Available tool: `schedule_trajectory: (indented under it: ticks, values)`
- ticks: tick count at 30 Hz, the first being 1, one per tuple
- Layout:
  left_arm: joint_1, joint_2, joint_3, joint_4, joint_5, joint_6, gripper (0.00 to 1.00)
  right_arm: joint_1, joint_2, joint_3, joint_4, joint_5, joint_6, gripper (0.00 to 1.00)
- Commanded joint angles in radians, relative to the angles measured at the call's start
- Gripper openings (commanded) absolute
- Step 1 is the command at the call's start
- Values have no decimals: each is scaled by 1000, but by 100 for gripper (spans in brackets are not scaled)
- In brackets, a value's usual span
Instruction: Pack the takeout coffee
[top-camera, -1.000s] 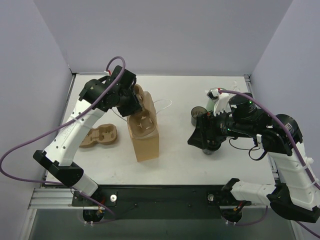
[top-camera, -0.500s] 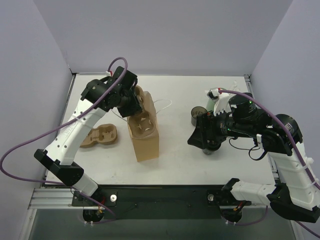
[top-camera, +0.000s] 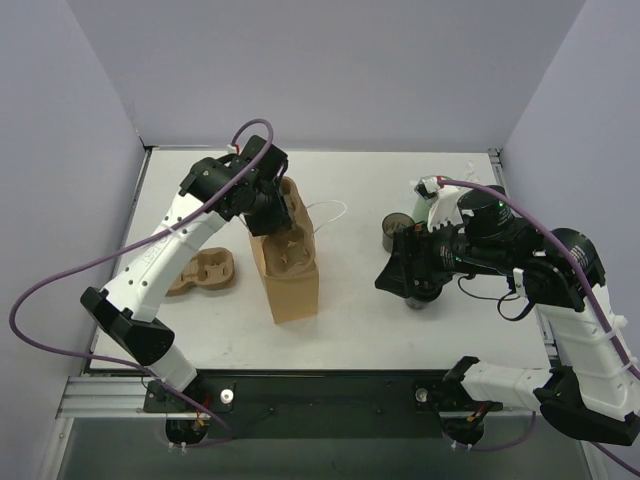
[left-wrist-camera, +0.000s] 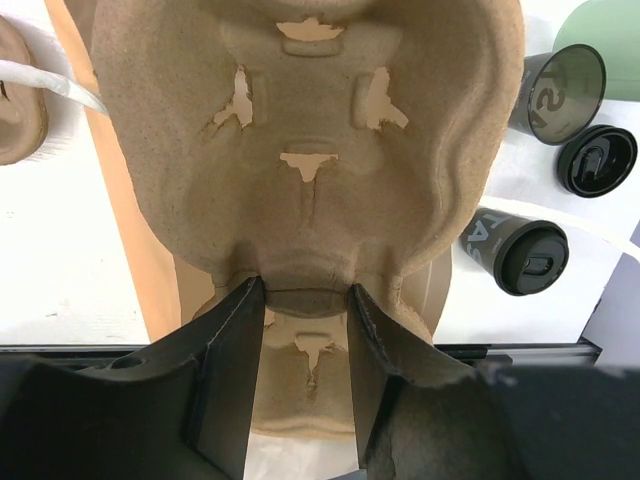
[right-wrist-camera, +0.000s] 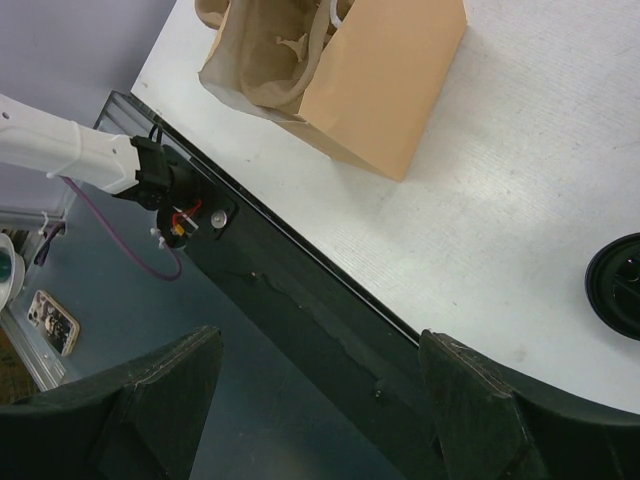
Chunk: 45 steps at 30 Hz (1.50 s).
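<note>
- Top external view: left arm is up over the paper bag (top-camera: 290, 285), which stands upright mid-desk, and its end effector (top-camera: 268, 205) is right at the bag's mouth.
- Left wrist view gives us the grip: the left end effector (left-wrist-camera: 303, 295) is pinching the middle ridge of a pulp tray (left-wrist-camera: 310, 150), one dark finger on either side of the ridge.
- That pulp tray sits tilted in the open top of the bag, with the bag's tan wall showing along its left side.
- A second pulp tray (top-camera: 200, 272) lies flat on the desk (top-camera: 350, 330), just left of the bag.
- Over to the takeout coffee (left-wrist-camera: 515, 250): dark cup, black lid on, down on the desk and well apart from the bag, on the right arm's side.
- Near it, a loose black lid (left-wrist-camera: 597, 160), a dark cup with no lid (left-wrist-camera: 555, 90) and a pale green cup (left-wrist-camera: 610, 40).
- Right end effector (right-wrist-camera: 320, 340) hangs over the right part of the desk with its fingers spread wide, nothing between them.
- Right wrist view catches one black lid at its right edge.
</note>
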Motion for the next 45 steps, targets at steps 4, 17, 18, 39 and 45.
schedule_trajectory:
  ticks: [4, 17, 18, 39, 45]
  values:
    - [-4, 4, -42, -232, 3, 16, 12, -4, -13, 23, -74, 20, 40, 82]
    - [-1, -33, -47, -232, 9, 43, 12, -27, 187, 235, 10, 169, 43, 82]
    - [-3, -36, -55, -232, 12, 40, 11, -49, 221, 270, 22, 173, 53, 81]
    - [-1, -76, -70, -232, 51, 111, 11, -154, 705, 428, 197, -205, 29, 65]
    - [1, -59, -52, -234, 60, 124, 11, -140, 725, 373, 205, -186, 32, 51]
